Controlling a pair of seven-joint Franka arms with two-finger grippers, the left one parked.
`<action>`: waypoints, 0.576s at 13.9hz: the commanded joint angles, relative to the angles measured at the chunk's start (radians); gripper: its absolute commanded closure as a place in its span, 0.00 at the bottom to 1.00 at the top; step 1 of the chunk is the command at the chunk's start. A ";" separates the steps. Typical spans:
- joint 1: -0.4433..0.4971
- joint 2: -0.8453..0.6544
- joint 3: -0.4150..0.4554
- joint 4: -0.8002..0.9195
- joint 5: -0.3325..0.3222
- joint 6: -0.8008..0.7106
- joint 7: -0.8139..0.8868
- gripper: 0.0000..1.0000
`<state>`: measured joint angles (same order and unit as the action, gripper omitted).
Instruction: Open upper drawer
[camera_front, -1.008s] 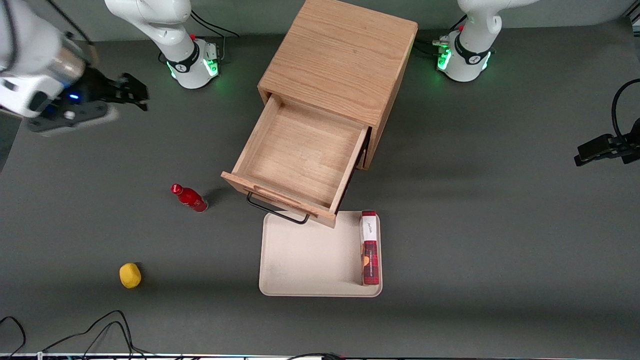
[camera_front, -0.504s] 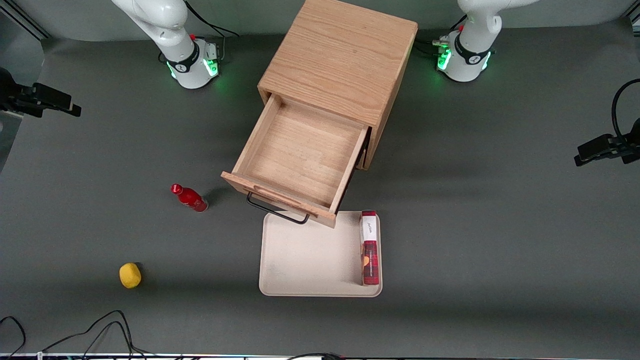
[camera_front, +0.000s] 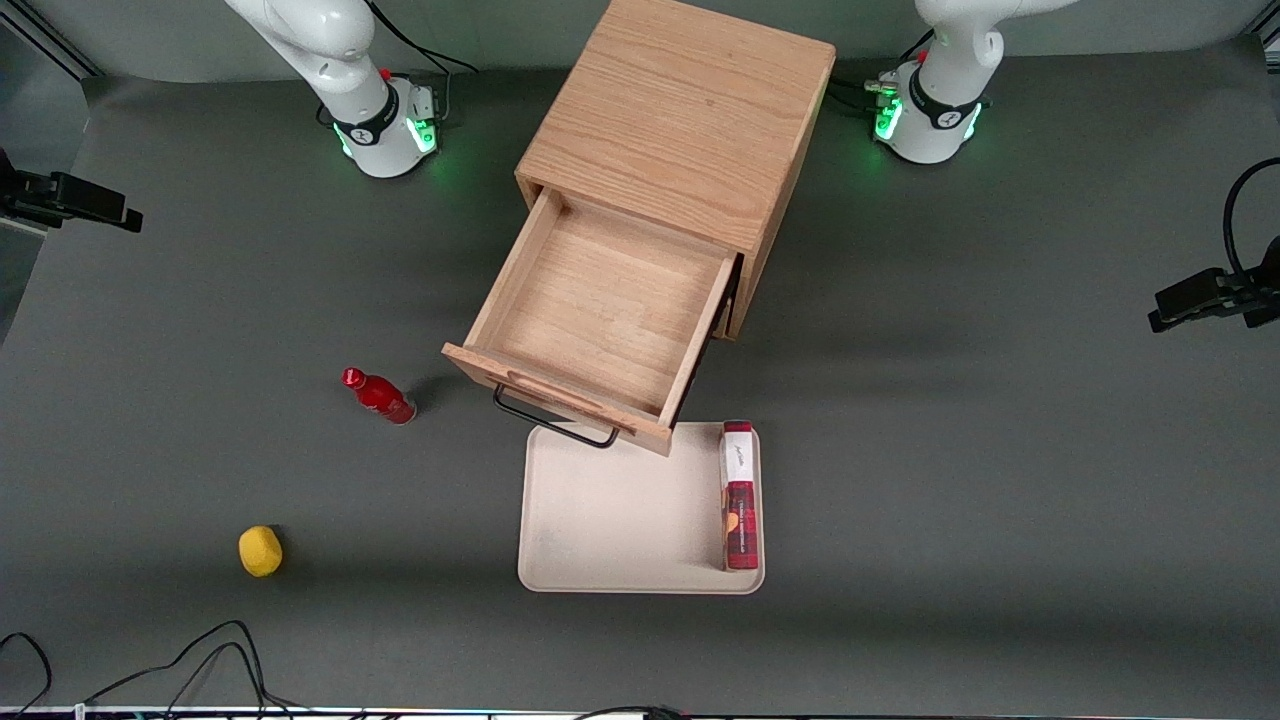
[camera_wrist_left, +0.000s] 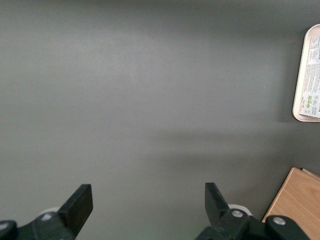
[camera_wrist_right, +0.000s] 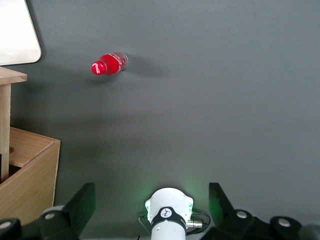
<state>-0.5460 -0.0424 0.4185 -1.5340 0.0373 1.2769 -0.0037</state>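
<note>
The upper drawer (camera_front: 600, 310) stands pulled well out of the cabinet (camera_front: 680, 110), its shallow box bare inside and its front panel with the black wire handle (camera_front: 555, 425) reaching over the rim of the beige tray (camera_front: 620, 520). The cabinet sits mid-table, close to the edge where the arm bases stand, and the drawer front faces the front camera's edge of the table.

The gripper (camera_wrist_right: 150, 207) hangs high near the working arm's end of the table, well apart from the drawer. In the right wrist view its jaws are spread wide with nothing between them, looking down on the arm's own base (camera_wrist_right: 169, 215) and the bare table.

As a judgement, the opening itself looks done: the drawer is out nearly to its full travel and nothing grips it. The step in hand appears to be the retreat to a rest pose. If any move is left, it calls only for staying clear of the cabinet and the handle, so the drawer is not nudged shut.

A red bottle (camera_front: 380, 396) lies on the table beside the drawer front toward the working arm's end. A yellow object (camera_front: 260, 551) sits nearer the front camera's edge. A red box (camera_front: 740, 495) lies in the tray along one rim.
</note>
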 joint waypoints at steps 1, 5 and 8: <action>-0.002 -0.130 0.014 -0.153 -0.002 0.114 0.014 0.00; 0.000 -0.269 0.026 -0.337 0.093 0.254 0.010 0.00; 0.181 -0.212 -0.047 -0.328 0.066 0.248 0.002 0.00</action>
<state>-0.4991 -0.2672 0.4507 -1.8383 0.1071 1.4973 -0.0038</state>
